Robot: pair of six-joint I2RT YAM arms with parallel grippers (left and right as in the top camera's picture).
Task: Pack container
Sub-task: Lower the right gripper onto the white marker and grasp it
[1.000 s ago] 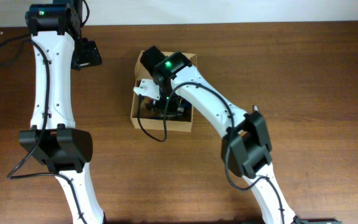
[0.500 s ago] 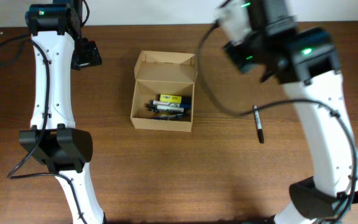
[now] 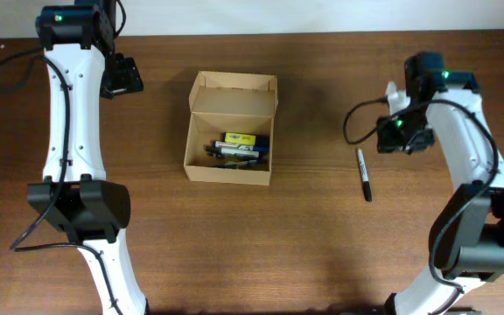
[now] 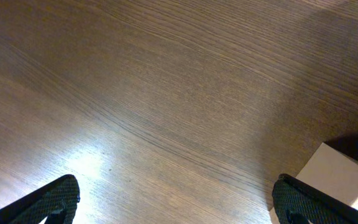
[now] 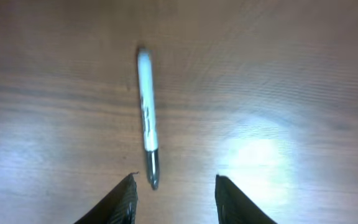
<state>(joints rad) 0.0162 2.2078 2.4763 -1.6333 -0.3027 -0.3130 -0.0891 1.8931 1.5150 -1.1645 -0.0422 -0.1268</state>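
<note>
I observe the container (image 3: 231, 172) on the wooden table (image 3: 322, 254), left of centre in the overhead view, with its hinged flap lid (image 3: 234, 96) standing open at the far side. Inside it lie a yellow-and-black item (image 3: 239, 138) and several dark, slender items (image 3: 231, 154) which I cannot identify at this size. The left gripper (image 3: 122, 77) hangs over bare table near the far edge, to the left of the container and clear of it. Its wrist camera shows the left gripper (image 4: 179, 202) with jaws spread wide and nothing between them, and a pale corner of the container (image 4: 337, 177) at the lower right of that view. The right gripper (image 3: 401, 138) sits well to the right of the container, raised above a black marker (image 3: 365, 175) that lies flat on the table. In the right wrist view the right gripper (image 5: 174, 202) has its jaws parted and empty. The marker (image 5: 146, 112) lies lengthwise ahead of them, its near tip well below the raised fingers.
</note>
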